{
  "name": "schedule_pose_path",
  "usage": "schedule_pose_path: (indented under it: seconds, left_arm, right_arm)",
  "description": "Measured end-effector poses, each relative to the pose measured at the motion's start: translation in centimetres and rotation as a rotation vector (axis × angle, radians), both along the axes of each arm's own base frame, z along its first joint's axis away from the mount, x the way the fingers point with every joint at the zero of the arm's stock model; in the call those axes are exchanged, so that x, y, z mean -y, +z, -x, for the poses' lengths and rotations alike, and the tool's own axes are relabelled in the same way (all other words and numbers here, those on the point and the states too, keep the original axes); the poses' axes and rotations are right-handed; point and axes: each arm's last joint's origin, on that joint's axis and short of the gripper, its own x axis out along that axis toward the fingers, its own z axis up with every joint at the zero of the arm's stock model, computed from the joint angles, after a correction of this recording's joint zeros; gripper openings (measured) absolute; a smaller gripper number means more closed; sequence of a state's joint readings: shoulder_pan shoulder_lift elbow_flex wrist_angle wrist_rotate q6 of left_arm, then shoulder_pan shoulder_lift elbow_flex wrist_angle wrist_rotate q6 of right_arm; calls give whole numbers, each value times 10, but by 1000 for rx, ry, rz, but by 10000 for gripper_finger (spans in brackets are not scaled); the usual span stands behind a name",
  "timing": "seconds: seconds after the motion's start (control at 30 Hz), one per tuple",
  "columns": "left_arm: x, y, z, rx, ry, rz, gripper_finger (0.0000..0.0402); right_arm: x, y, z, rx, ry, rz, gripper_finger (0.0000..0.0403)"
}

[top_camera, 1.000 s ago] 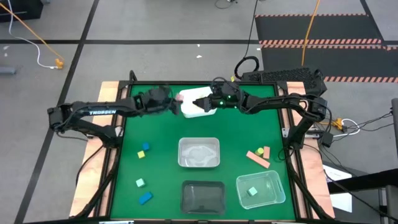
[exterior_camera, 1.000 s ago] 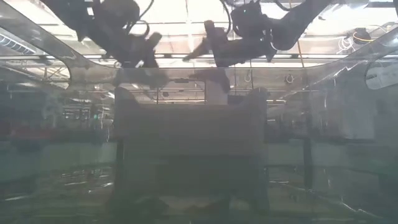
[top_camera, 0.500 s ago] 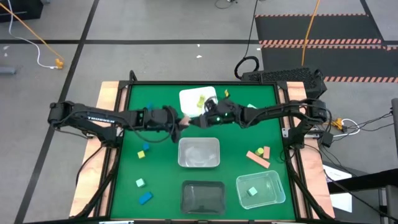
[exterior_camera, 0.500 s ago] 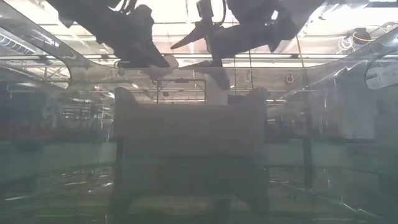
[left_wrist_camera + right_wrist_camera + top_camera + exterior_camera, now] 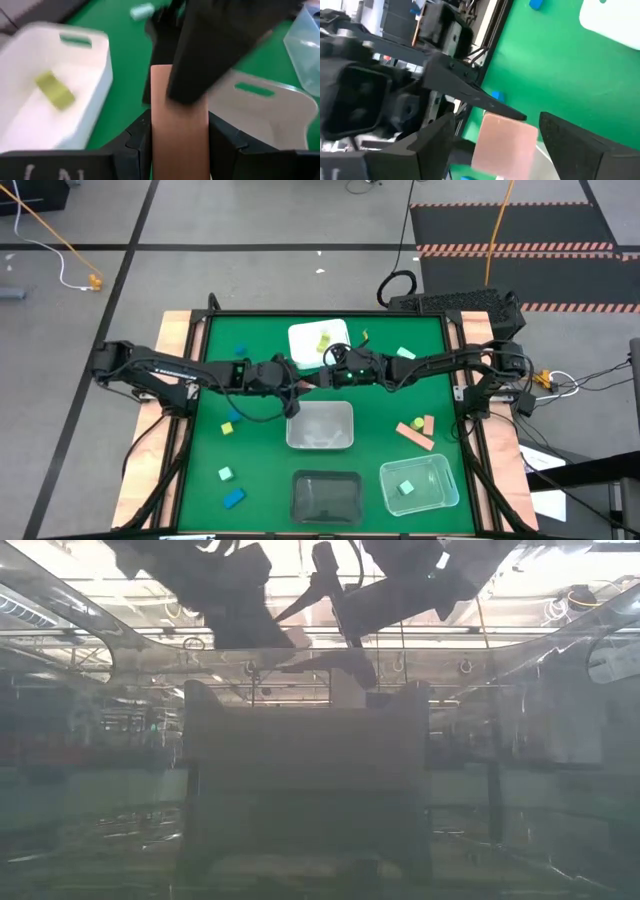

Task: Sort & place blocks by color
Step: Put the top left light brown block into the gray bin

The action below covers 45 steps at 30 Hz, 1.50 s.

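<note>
While your left pincer [image 5: 179, 131] clamps the salmon-tan flat bar block [image 5: 179, 125] and the right pincer [image 5: 495, 140] gapes around it, most blocks lie unsorted.

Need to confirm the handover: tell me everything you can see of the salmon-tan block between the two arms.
The salmon-tan block is a smooth, flat-faced bar, matte like painted wood. It is clamped on its long sides in the left end effector, above the green table near the middle white tub. The right end effector, fingers spread, straddles its free end without gripping.
</note>
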State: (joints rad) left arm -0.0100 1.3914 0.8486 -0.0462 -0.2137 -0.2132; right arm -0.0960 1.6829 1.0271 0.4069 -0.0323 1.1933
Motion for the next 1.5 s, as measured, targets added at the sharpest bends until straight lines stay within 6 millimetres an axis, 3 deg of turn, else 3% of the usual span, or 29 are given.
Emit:
schedule_pose_path:
  seconds: [0.23, 0.5, 0.7, 0.97, 1.1, 1.3, 1.5]
  left_arm:
    - [-1, 7, -19, -16, -18, -82, 130]
    - [-2, 5, -19, -38, 4, -99, 130]
    - [0, 6, -19, -37, 6, -105, 134]
    - [2, 7, -18, -23, 14, -65, 329]
    - [2, 5, -17, -30, 47, -29, 389]
    - [0, -5, -8, -140, 159, 3, 359]
    - [-11, -15, 5, -297, 256, -5, 315]
  right_arm:
    - [0, -2, 1, -15, -17, -31, 242]
    - [0, -6, 2, -74, -31, -60, 118]
    - [2, -6, 3, -75, -24, -37, 114]
    - [8, -10, 11, -174, -4, 36, 114]
    - [7, -4, 20, -224, 12, 62, 114]
    - [-18, 19, 27, -151, 177, 54, 114]
    - [-44, 23, 29, -139, 277, 50, 114]
